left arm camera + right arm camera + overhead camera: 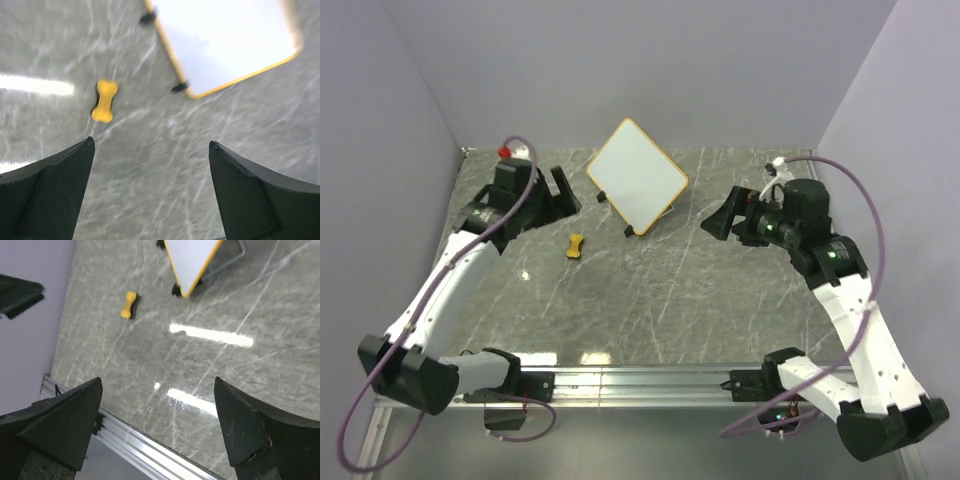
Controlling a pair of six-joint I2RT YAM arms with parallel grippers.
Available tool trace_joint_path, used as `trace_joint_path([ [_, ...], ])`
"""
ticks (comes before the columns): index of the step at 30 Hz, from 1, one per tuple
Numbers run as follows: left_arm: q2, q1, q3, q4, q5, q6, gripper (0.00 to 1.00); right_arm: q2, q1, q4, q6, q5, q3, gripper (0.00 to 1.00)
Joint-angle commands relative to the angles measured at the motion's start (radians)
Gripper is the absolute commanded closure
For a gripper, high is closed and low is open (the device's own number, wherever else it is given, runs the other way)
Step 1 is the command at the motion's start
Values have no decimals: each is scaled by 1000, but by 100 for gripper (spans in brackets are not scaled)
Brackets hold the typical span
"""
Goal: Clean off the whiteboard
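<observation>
The whiteboard [636,175] stands tilted on small black feet at the back middle of the table, its white face blank. It also shows in the left wrist view [227,42] and the right wrist view [191,257]. A small yellow-orange bone-shaped block [575,244] lies on the table left of the board; it shows in the left wrist view [104,100] and the right wrist view [129,305]. My left gripper [558,192] is open and empty, raised left of the board. My right gripper [728,215] is open and empty, raised right of the board.
The grey marble table [650,300] has a metal rail [640,380] along its near edge. Lilac walls close in the left, back and right sides. A red-topped knob [505,150] sits on the wrist of my left arm.
</observation>
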Motion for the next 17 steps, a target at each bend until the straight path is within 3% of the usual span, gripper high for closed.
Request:
trace_joint_path([
  [1,-19,-3,211,-65,-69,-16,0,-65,5,-101,10,75,109,0],
  [7,146,-8,546,-247,-37,41,0,-141,8,-125,39,32,88,0],
  [13,134,-47,543,-220,-53,45,1,-223,6,-147,47,38,13,0],
  [17,148,-81,580,-287,-153,64,1,-264,6,-167,64,37,-14,0],
])
